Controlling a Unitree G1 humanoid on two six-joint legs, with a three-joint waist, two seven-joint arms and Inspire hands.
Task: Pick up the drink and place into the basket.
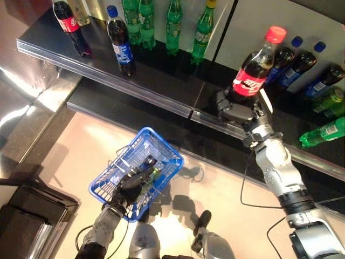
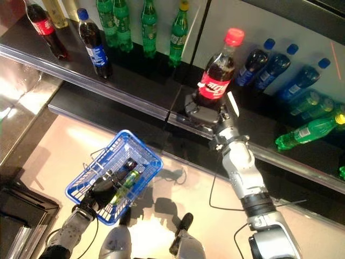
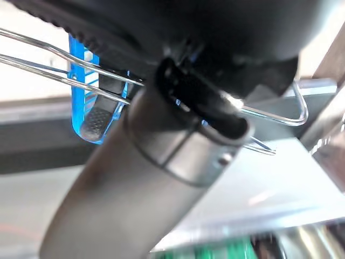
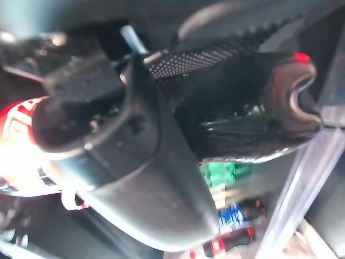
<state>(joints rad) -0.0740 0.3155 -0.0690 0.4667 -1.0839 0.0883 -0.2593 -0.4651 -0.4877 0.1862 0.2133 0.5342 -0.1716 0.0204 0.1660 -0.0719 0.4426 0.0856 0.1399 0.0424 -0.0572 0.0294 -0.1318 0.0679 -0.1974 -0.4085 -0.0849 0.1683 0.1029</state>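
Drink (image 1: 254, 73) gripped by right hand (image 1: 235, 109) above shelf edge (image 1: 161, 101); basket (image 1: 164, 149) well apart.

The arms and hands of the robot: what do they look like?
Both arms are silver-grey jointed tubes with dark bands. The right hand is dark, with a white thumb cover, and thin black cables run along its arm. The left hand is dark too, on a grey forearm.

Your drink (image 1: 255, 69) is a dark cola bottle with a red cap and red label, tilted slightly, raised above the front edge of the black shelf (image 1: 161, 97). Your blue wire basket (image 1: 161, 148) hangs below, over the floor.
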